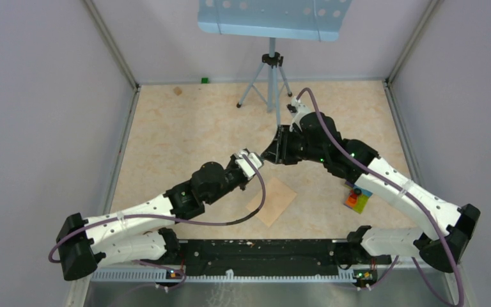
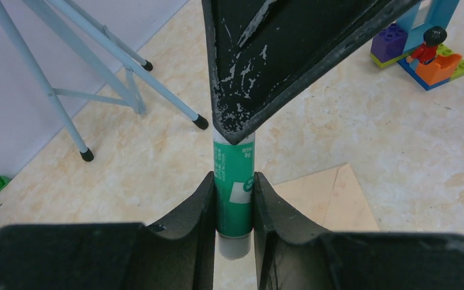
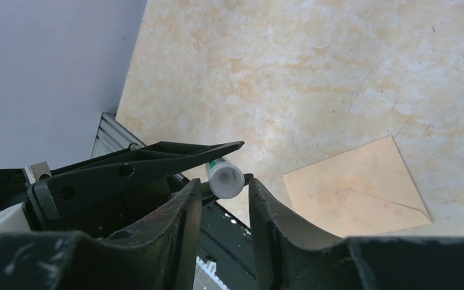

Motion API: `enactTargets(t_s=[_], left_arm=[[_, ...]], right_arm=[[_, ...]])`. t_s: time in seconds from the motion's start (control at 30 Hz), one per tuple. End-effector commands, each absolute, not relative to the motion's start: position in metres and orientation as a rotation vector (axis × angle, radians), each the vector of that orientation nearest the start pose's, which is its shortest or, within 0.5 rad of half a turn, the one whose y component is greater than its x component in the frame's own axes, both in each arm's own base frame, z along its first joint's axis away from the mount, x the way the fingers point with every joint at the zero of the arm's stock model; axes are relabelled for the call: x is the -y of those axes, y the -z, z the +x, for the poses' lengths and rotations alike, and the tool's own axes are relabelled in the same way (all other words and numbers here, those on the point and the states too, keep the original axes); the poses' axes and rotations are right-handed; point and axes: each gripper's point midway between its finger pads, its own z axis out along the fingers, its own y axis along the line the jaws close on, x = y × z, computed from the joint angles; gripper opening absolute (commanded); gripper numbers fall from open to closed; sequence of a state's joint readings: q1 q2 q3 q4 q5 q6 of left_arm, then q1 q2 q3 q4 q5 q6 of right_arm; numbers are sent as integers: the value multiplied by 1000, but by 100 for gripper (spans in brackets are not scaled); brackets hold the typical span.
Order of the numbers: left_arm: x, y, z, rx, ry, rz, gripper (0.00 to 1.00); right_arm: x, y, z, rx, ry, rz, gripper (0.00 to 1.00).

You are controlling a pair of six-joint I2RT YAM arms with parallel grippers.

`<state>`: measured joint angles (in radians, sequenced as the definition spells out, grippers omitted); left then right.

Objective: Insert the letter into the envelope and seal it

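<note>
Envelope [image 1: 272,201]: laid flat on the table [image 1: 185,141], at lower centre of the top view, just below where the two grippers meet. It is touched by neither. Diagonal seams are seen on its upper face in the right wrist view; whether the flap is folded down cannot be told.
Letter: no pale sheet is seen lying apart in any view. It is judged to be inside the envelope already, though this cannot be confirmed.
Glue stick [image 2: 234,193]: a green tube with a white cap, held in the air at the centre of the left wrist view, with the envelope on the table beyond it at lower right.
Left gripper [image 1: 254,160]: closed narrowly on the green body of the glue stick, with both fingers pressed against the label.
Right gripper [image 3: 223,182]: set at the capped end of the tube, its jaws standing narrowly on either side of the white cap. Whether the cap is squeezed or only flanked cannot be told.
Step in hand: the cap is judged to be about to be pulled off, one gripper on the tube and the other at the cap.
Done so far: insertion of the letter, by judgement only.
Left to do: the cap is to be removed, glue is to be spread on the flap, and the flap is to be pressed shut; no sealing is shown yet.
Surroundings: toy bricks [image 1: 358,199] are seen at the right of the top view, well apart from the envelope. A tripod stand [image 1: 270,77] is placed at upper centre.
</note>
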<state>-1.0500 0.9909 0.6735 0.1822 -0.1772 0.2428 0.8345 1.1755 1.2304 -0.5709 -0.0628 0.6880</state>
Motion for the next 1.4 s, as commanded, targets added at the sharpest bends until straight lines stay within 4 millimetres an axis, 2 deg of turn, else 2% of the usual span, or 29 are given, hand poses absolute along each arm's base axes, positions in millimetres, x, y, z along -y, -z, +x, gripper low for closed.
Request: enactTargets(t_s=[0.0, 0.2, 0.3, 0.37, 0.5, 0.7, 0.83, 0.93, 1.0, 1.03, 1.07, 1.13, 1.23, 1.37], left_arm=[[297, -259, 216, -1394, 467, 890, 0], [297, -257, 214, -1398, 480, 890, 0], [297, -257, 213, -1415, 495, 888, 0], [298, -258, 210, -1439, 529, 865, 0], [310, -267, 181, -1415, 716, 958, 0], [314, -301, 126, -1317, 1089, 1036, 0], [305, -320, 103, -1247, 1224, 1046, 0], [302, -328, 94, -1215, 1270, 1062, 0], [302, -326, 97, -1234, 1253, 1055, 0], [302, -322, 104, -1255, 1221, 1039, 0], [301, -317, 114, -1287, 1170, 1014, 0], [298, -301, 140, -1350, 1017, 978, 0], [291, -280, 174, -1430, 800, 930, 0], [283, -273, 201, -1419, 570, 896, 0]], right_arm=[[-301, -288, 219, -2192, -1012, -190, 33], [-304, -285, 218, -2193, -1025, -201, 29], [-304, -284, 217, -2190, -1027, -217, 12], [-303, -285, 216, -2178, -1017, -254, 7], [-301, -290, 208, -2103, -991, -480, 4], [-302, -292, 181, -1946, -1038, -870, 1], [-303, -300, 169, -1853, -1076, -990, 1], [-305, -303, 165, -1839, -1097, -1024, 1], [-305, -305, 166, -1846, -1108, -1005, 11], [-305, -308, 167, -1857, -1108, -975, 22], [-305, -311, 171, -1878, -1102, -930, 39], [-303, -319, 177, -1930, -1096, -829, 52], [-298, -326, 190, -2030, -1076, -601, 56], [-292, -311, 205, -2154, -1025, -356, 48]])
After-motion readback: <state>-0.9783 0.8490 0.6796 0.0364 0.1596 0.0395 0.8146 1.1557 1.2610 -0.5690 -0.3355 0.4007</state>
